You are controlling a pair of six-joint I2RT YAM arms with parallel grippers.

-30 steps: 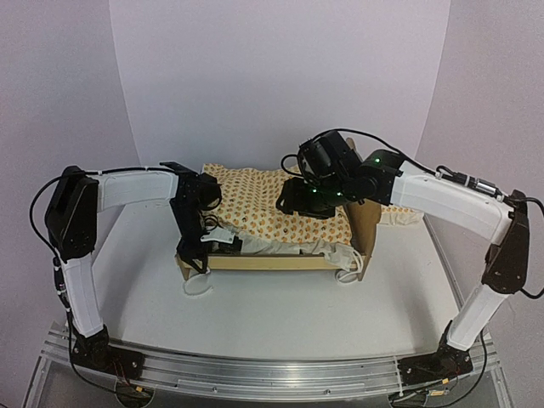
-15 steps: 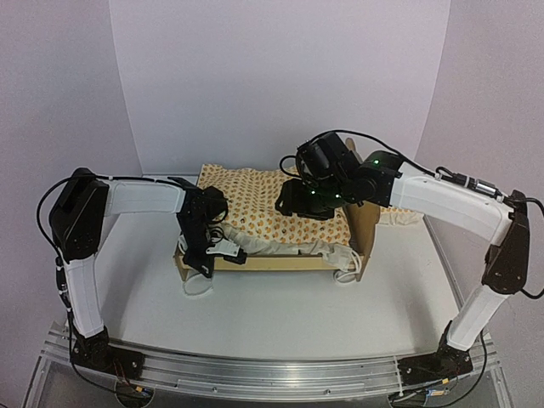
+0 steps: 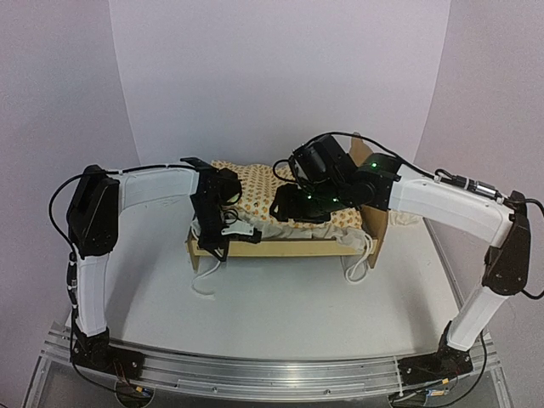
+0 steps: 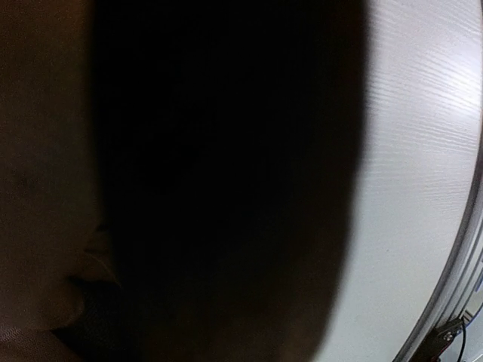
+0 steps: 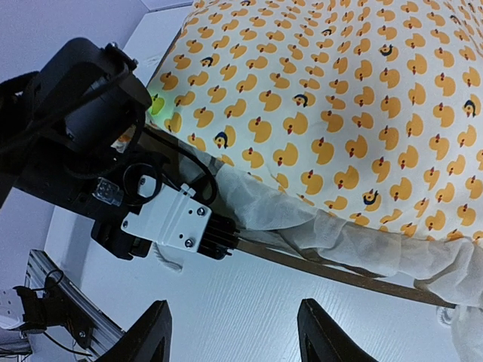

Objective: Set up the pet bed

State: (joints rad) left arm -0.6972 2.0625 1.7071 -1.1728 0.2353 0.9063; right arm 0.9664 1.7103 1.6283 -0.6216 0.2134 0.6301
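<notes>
The pet bed (image 3: 289, 248) is a light plywood frame in the middle of the table, its tall headboard (image 3: 375, 223) on the right. A duck-patterned mattress cushion (image 3: 255, 183) with a white ruffle lies in it, and the ruffle (image 5: 317, 226) hangs over the front side rail (image 5: 339, 275). My left gripper (image 3: 219, 242) is at the bed's left end, and its fingers (image 5: 223, 235) pinch the wood there. The left wrist view is mostly dark, blocked by something close. My right gripper (image 5: 235, 332) hovers open above the front rail, over the cushion's middle (image 3: 289, 204), holding nothing.
White cords trail on the table by the bed's front left corner (image 3: 204, 280) and front right corner (image 3: 357, 265). A bit of pale ruffled fabric (image 3: 406, 218) shows behind the headboard. Bare table (image 4: 423, 188) runs to the aluminium rail (image 3: 272, 374) at the near edge.
The bed has slid right and back, turning a little, with the left gripper moving along at its left end and closing. The right arm stayed above the cushion, shifting slightly left.
</notes>
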